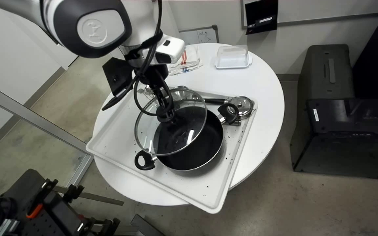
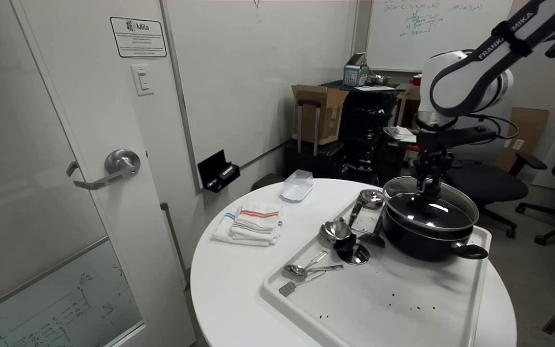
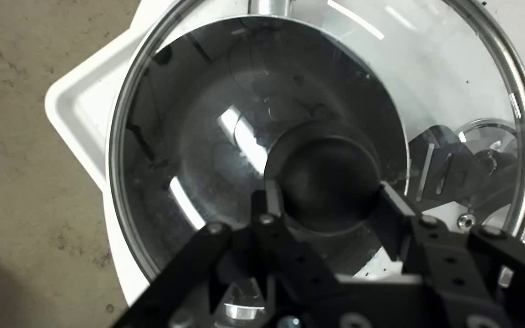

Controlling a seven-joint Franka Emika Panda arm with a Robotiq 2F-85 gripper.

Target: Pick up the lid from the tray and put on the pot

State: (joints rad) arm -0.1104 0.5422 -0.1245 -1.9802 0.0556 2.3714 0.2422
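Round white table (image 1: 269,98) check-in: nearly there, last bit to go

On it: a large white rectangular tray (image 1: 116,141) with a raised rim, and on that, off toward 4 o'clock of its middle in an exterior view, a wide, round black pan (image 1: 208,144). Round clear glass lid (image 1: 184,137) with a thin metal edge is up off the tray, hanging over the pan but looking off toward 10 or 11 o'clock there. Black two-finger gripper (image 3: 331,193) looks clamped on the lid's dark round knob (image 3: 331,177), squeezing from about 8 and 4 o'clock in the wrist view. So imo pickup's done; left: centre it, lower it, let go. Can't tell if any edge touches the pan yet.
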